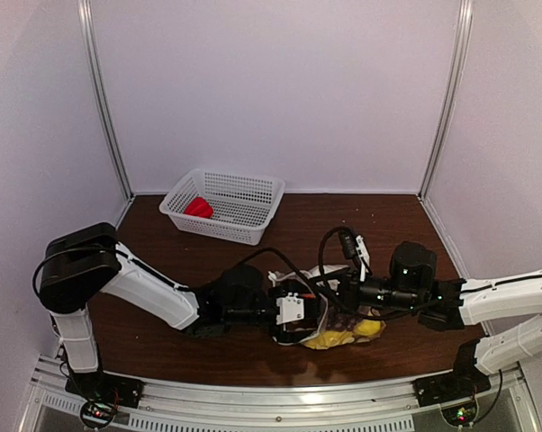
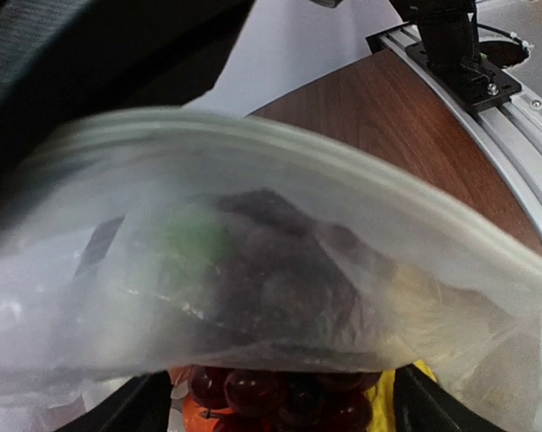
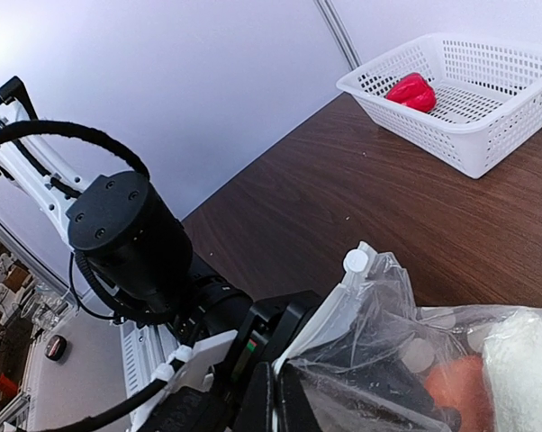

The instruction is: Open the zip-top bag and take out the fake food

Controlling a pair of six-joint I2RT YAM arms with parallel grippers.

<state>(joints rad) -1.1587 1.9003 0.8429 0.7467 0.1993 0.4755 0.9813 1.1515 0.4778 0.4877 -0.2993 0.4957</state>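
Observation:
The zip-top bag [image 1: 329,317] lies at the table's front middle between both grippers, with yellow fake food [image 1: 343,338] showing in it. My left gripper [image 1: 293,315] is open at the bag's mouth. In the left wrist view the bag's zip edge [image 2: 343,175] drapes across, and dark purple grapes [image 2: 262,396] sit between my fingers [image 2: 131,409], beside an orange piece [image 2: 194,412] and a yellow piece [image 2: 399,396]. My right gripper [image 3: 275,400] is shut on the bag's edge [image 3: 361,297]. A white lumpy piece [image 3: 523,360] and an orange piece [image 3: 456,387] lie inside.
A white lattice basket [image 1: 244,225] stands at the back left with a red piece [image 1: 199,208] in it; it also shows in the right wrist view [image 3: 406,117]. Walls close in the table at the back and on both sides. A metal rail [image 1: 253,405] runs along the front edge.

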